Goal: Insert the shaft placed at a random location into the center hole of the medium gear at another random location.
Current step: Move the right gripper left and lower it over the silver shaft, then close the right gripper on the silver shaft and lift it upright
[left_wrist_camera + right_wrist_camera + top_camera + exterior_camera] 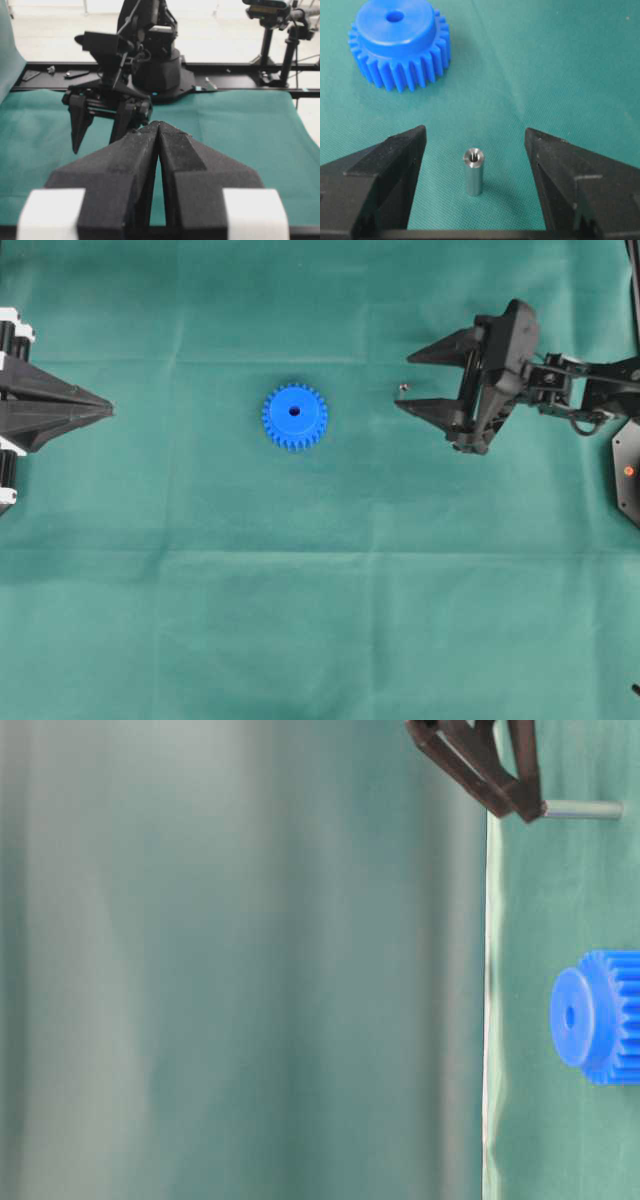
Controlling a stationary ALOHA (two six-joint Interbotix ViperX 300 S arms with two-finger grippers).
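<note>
Your right gripper (pixel 474 145) is spread wide around the upright shaft (pixel 473 171); the blue medium gear (pixel 398 43), upper left, has its center hole (pixel 394 16) unfilled.

Creased green cloth (pixel 330 620) over table, pale floor (pixel 225 35) beyond.

**Colours on the green cloth**

A bright blue plastic toothed gear (pixel 294 416) is showing a dark centre hole (pixel 294 411) on the plain teal-green table cloth (pixel 320 620). Beside the gear, a small silver-grey metal shaft (pixel 473 171) is gleaming. The matte black right gripper (pixel 475 150) and the black left gripper (pixel 108 408), white-padded behind, are contrasting with the cloth.
</note>
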